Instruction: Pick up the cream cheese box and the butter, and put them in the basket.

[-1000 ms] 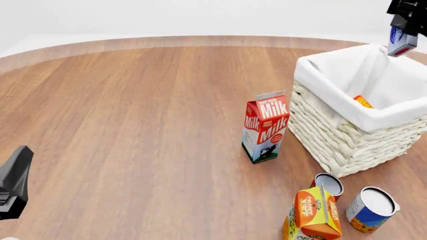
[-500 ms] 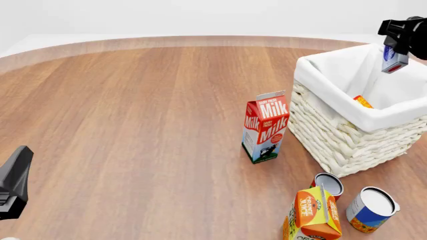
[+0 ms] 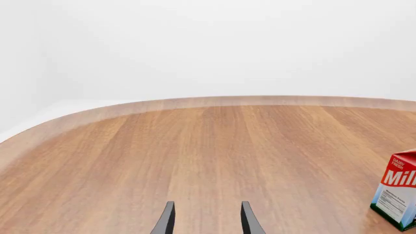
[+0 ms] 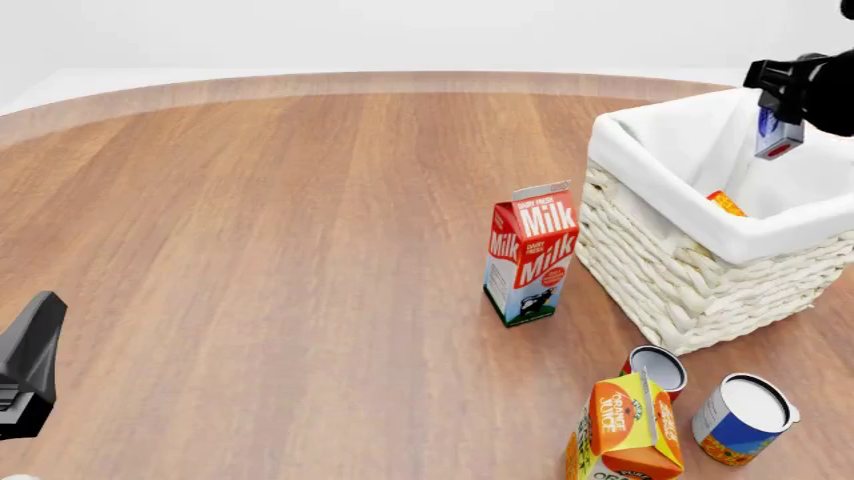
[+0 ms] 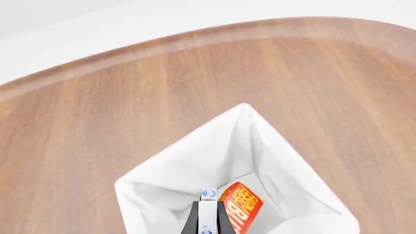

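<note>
The basket stands at the right of the table, and the red butter lies inside it against the liner. Over the basket's far right part, my right gripper is shut on the cream cheese box, which hangs on edge just above the opening. The right wrist view looks straight down: the cream cheese box sits between the fingers of my right gripper, beside the butter in the basket. My left gripper is open and holds nothing, low at the near left.
A red-and-white milk carton stands just left of the basket and shows as the milk carton in the left wrist view. An orange juice carton, a small can and a blue-and-yellow can stand near the front right.
My right gripper has come down and a little to the left with the cream cheese box, closer to the basket's opening. The left arm has not moved.
</note>
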`<action>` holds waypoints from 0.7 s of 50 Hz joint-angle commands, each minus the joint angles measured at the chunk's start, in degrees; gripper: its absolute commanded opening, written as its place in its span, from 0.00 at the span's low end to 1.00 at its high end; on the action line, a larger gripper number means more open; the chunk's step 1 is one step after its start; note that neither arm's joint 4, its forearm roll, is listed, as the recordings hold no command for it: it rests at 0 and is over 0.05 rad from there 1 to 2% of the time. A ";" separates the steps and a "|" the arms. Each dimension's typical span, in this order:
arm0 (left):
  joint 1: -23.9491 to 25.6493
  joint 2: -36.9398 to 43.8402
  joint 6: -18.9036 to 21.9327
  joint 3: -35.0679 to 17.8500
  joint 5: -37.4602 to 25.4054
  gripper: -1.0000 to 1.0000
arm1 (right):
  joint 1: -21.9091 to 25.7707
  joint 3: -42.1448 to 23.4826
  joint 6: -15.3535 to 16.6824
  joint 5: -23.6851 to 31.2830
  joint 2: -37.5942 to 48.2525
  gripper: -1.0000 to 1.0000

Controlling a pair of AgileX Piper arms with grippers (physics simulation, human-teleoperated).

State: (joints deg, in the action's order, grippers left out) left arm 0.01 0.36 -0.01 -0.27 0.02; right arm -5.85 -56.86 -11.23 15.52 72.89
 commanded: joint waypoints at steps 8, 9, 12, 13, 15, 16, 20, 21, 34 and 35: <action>-0.01 0.02 0.02 0.00 -0.01 1.00 | -1.56 0.96 -0.38 -2.72 2.44 0.00; -0.01 0.00 0.00 0.00 0.00 1.00 | -1.50 1.02 -0.43 -2.82 2.51 0.00; 0.01 0.01 0.03 0.00 0.00 1.00 | -1.60 0.83 -0.35 -2.55 2.42 0.00; 0.01 0.00 0.01 0.00 0.00 1.00 | -1.53 1.07 -0.26 -2.55 2.40 0.00; -0.01 -0.01 -0.01 0.00 0.00 1.00 | -1.47 1.47 -0.19 -2.87 2.60 0.00; 0.00 0.00 0.00 0.00 0.00 1.00 | -1.38 1.49 -0.21 -3.21 3.03 0.00; -0.02 0.00 -0.02 0.00 0.00 1.00 | -1.30 1.66 -0.20 -3.20 2.94 0.00; 0.01 0.00 0.01 0.00 0.00 1.00 | -1.40 1.60 -0.09 -3.35 3.22 0.00; 0.00 0.00 -0.02 0.00 0.00 1.00 | -0.79 1.97 -0.18 -4.04 3.88 0.00; 0.00 0.00 -0.01 0.00 0.00 1.00 | -0.74 2.12 -0.22 -4.19 4.00 0.00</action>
State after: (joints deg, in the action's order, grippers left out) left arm 0.00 0.36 -0.02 -0.27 0.02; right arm -6.85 -54.82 -11.10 12.18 76.37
